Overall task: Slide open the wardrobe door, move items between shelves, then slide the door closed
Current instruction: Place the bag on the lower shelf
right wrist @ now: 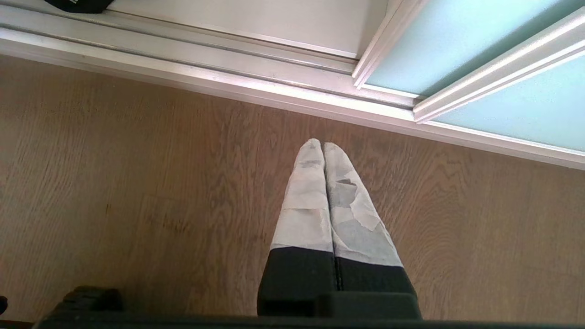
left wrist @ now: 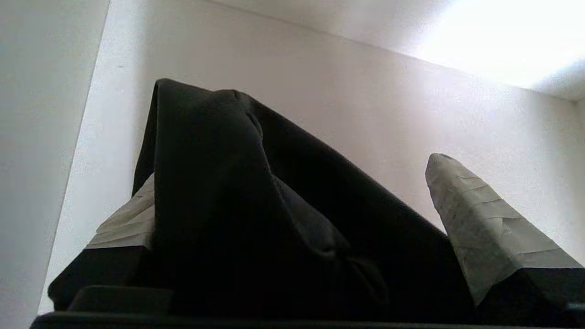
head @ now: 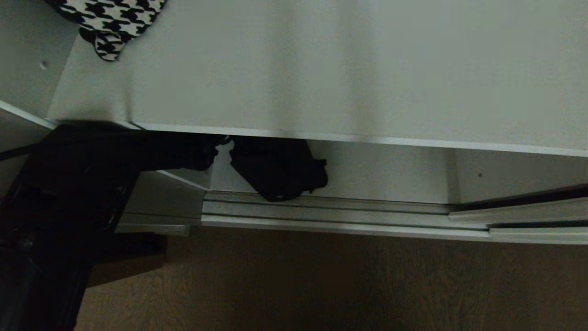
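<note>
- From the head view we see the upper shelf (head: 321, 69), a broad pale board, with the houndstooth bag (head: 108, 20) lying at its far left corner. Below that shelf's front edge the black pouch bag (head: 278, 168) sits on the lower shelf (head: 390, 172), just behind the ribbed floor track (head: 330, 214). Our left arm (head: 82, 184) reaches in under the upper shelf from the left, its tip just beside the pouch; whether it touches we cannot tell here.
- From the left wrist view the left gripper (left wrist: 292, 205) stands wide open, its taped fingers (left wrist: 480, 214) set on either side of the black pouch bag (left wrist: 256, 205), which fills the gap. The far finger stands clear of the fabric, so nothing is clamped.
- From the right wrist view the right gripper (right wrist: 323, 146) hangs over the wooden floor (right wrist: 137, 183), fingers pressed together and empty. Beyond the floor track (right wrist: 228, 77), the sliding wardrobe door (right wrist: 457, 36) stands pushed aside, overlapping a second frosted panel (right wrist: 525, 109).
</note>
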Controlling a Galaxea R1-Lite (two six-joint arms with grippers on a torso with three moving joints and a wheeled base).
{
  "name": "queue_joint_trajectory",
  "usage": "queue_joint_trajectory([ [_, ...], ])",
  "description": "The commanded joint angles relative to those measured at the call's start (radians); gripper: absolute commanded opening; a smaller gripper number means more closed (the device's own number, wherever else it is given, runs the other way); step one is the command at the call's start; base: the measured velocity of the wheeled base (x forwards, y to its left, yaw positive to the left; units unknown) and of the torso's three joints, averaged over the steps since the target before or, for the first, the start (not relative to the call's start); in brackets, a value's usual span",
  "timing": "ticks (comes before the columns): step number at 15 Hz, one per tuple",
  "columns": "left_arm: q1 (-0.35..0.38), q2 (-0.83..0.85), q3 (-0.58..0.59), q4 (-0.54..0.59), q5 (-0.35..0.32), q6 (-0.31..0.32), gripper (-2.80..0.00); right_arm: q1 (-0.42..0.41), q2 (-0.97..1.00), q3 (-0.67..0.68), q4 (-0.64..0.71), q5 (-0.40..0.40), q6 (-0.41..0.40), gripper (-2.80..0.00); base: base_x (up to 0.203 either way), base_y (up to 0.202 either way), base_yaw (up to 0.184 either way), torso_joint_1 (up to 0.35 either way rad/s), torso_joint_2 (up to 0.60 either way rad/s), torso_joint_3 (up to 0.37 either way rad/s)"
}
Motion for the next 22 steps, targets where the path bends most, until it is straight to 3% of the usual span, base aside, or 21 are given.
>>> queue_joint_trajectory([
  [1, -0.004, -0.014, 0.008, 0.0, 0.004, -0.021, 0.0, 0.0, -0.003, 0.0, 0.0, 0.001, -0.001, -2.8, 0.0, 0.0, 0.0, 0.0, 0.0, 0.0],
  [4, -0.03, 0.02, 0.016, 0.007, 0.083, -0.072, 0.0, 0.0, -0.003, 0.0, 0.0, 0.001, -0.001, -2.8, 0.0, 0.0, 0.0, 0.0, 0.0, 0.0],
  [6, -0.037, 0.025, 0.016, -0.001, 0.092, -0.076, 0.0, 0.0, -0.003, 0.0, 0.0, 0.001, -0.001, -2.8, 0.0, 0.0, 0.0, 0.0, 0.0, 0.0],
  [9, -0.077, 0.039, 0.016, -0.025, 0.163, -0.077, 0.0, 0.0, -0.003, 0.0, 0.0, 0.001, -0.001, -2.8, 0.0, 0.0, 0.0, 0.0, 0.0, 0.0],
  [12, -0.127, 0.075, 0.014, -0.145, 0.375, -0.095, 0.0, 0.0, -0.003, 0.0, 0.0, 0.001, -0.001, -2.8, 0.0, 0.0, 0.0, 0.0, 0.0, 0.0],
  [13, -0.135, 0.078, 0.016, -0.167, 0.415, -0.098, 0.0, 0.0, -0.003, 0.0, 0.0, 0.001, -0.001, -2.8, 0.0, 0.0, 0.0, 0.0, 0.0, 0.0],
  [15, -0.142, 0.085, 0.017, -0.173, 0.458, -0.1, 0.0, 0.0, -0.003, 0.001, 0.0, 0.001, -0.001, -2.8, 0.0, 0.0, 0.0, 0.0, 0.0, 0.0],
  [18, -0.142, 0.109, 0.014, -0.217, 0.47, -0.09, 0.0, 0.0, -0.003, 0.0, 0.0, 0.001, -0.001, -2.8, 0.0, 0.0, 0.0, 0.0, 0.0, 0.0],
  [22, -0.142, 0.103, 0.014, -0.298, 0.595, -0.103, 0.0, 0.0, -0.003, 0.0, 0.0, 0.001, -0.001, -2.8, 0.0, 0.0, 0.0, 0.0, 0.0, 0.0],
])
